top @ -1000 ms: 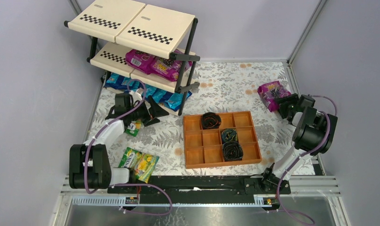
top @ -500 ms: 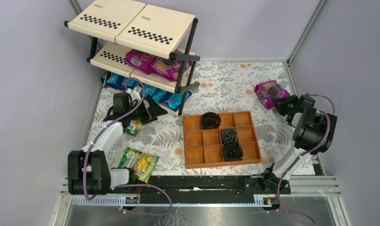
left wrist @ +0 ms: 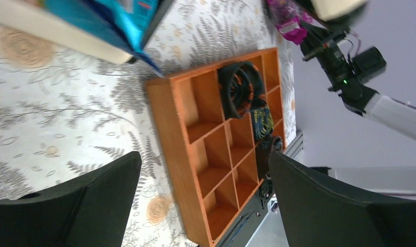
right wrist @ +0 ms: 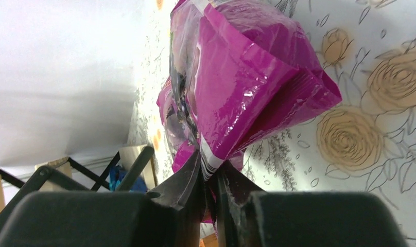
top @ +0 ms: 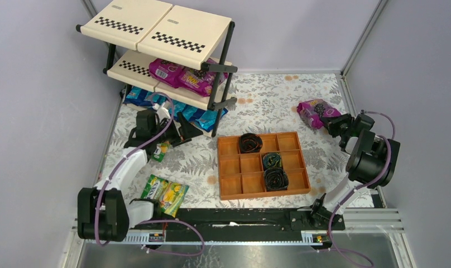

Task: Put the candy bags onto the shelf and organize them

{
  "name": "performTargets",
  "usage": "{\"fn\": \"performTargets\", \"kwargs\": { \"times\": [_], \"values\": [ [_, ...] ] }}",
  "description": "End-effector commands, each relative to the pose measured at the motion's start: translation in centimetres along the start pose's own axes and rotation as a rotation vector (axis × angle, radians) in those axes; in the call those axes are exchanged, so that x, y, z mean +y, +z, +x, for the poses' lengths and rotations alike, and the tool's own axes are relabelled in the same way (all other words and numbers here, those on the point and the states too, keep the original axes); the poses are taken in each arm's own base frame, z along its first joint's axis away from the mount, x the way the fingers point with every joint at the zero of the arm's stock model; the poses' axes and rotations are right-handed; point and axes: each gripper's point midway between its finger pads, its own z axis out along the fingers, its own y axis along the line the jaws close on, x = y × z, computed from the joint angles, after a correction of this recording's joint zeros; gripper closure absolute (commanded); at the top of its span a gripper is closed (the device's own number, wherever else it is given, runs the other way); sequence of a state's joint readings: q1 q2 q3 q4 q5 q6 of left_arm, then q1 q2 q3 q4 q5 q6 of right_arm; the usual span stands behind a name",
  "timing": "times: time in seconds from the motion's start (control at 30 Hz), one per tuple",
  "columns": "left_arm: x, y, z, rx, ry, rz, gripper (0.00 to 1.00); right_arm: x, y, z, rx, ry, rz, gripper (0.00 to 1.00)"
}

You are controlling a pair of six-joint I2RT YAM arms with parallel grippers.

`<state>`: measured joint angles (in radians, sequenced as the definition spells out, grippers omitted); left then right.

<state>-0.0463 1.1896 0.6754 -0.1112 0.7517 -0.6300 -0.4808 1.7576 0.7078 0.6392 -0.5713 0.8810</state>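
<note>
My right gripper (top: pixel 330 123) (right wrist: pixel 210 172) is shut on the edge of a magenta candy bag (top: pixel 315 111) (right wrist: pixel 249 82) at the table's right side, and the bag hangs crumpled from the jaws. The shelf (top: pixel 156 33) stands at the back left. Two magenta bags (top: pixel 184 75) lie on its middle tier and blue bags (top: pixel 198 116) (left wrist: pixel 118 15) on its lowest. My left gripper (top: pixel 181 129) (left wrist: pixel 206 206) is wide open beside the lowest tier, holding nothing. One green-yellow bag (top: pixel 159 151) lies under the left arm, and two more (top: pixel 164 192) near its base.
An orange-brown compartment tray (top: pixel 229 178) (left wrist: pixel 170 123) with three dark coiled rolls (top: pixel 274 170) sits in the middle of the floral tabletop. Pale lavender walls close in on the left, right and back. The black base rail (top: pixel 234 218) runs along the near edge.
The right gripper has closed on the magenta bag and nudged it slightly left. The left arm has shifted slightly, its gripper still open.
</note>
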Motion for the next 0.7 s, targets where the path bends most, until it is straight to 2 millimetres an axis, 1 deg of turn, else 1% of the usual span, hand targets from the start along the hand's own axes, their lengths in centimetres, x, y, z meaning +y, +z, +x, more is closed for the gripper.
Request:
{"fn": "performTargets", "kwargs": {
  "times": [0.0, 0.17, 0.27, 0.33, 0.4, 0.43, 0.5, 0.57, 0.67],
  "values": [
    [-4.6, -0.5, -0.3, -0.038, 0.130, 0.129, 0.01, 4.8, -1.6, -0.3, 0.010, -0.052, -0.165, 0.93],
    [-8.7, -1.1, 0.0, -0.029, 0.216, 0.218, 0.01, 7.7, -3.1, -0.4, 0.016, -0.078, -0.227, 1.00],
    [-10.7, -1.5, 0.7, -0.027, 0.263, 0.264, 0.01, 9.4, -4.4, -0.7, 0.000, -0.112, -0.251, 1.00],
    [-11.6, -1.6, 1.1, -0.022, 0.265, 0.280, 0.01, 10.1, -4.8, -0.9, 0.001, -0.114, -0.246, 1.00],
    [-12.5, -1.8, 1.8, -0.001, 0.264, 0.307, 0.01, 11.3, -5.3, -1.1, 0.005, -0.130, -0.277, 1.00],
    [-13.4, -2.0, 2.0, -0.005, 0.283, 0.332, 0.01, 12.0, -5.5, -1.1, 0.011, -0.126, -0.299, 1.00],
    [-14.3, -2.3, 2.2, -0.020, 0.292, 0.347, 0.01, 12.7, -5.9, -0.7, 0.025, -0.099, -0.334, 1.00],
    [-15.2, -2.8, 2.6, -0.020, 0.287, 0.374, 0.01, 13.9, -6.6, -0.2, 0.052, -0.085, -0.390, 1.00],
    [-15.7, -3.2, 3.1, -0.023, 0.279, 0.390, 0.01, 15.8, -7.6, 1.0, 0.101, -0.103, -0.454, 1.00]
  ]
}}
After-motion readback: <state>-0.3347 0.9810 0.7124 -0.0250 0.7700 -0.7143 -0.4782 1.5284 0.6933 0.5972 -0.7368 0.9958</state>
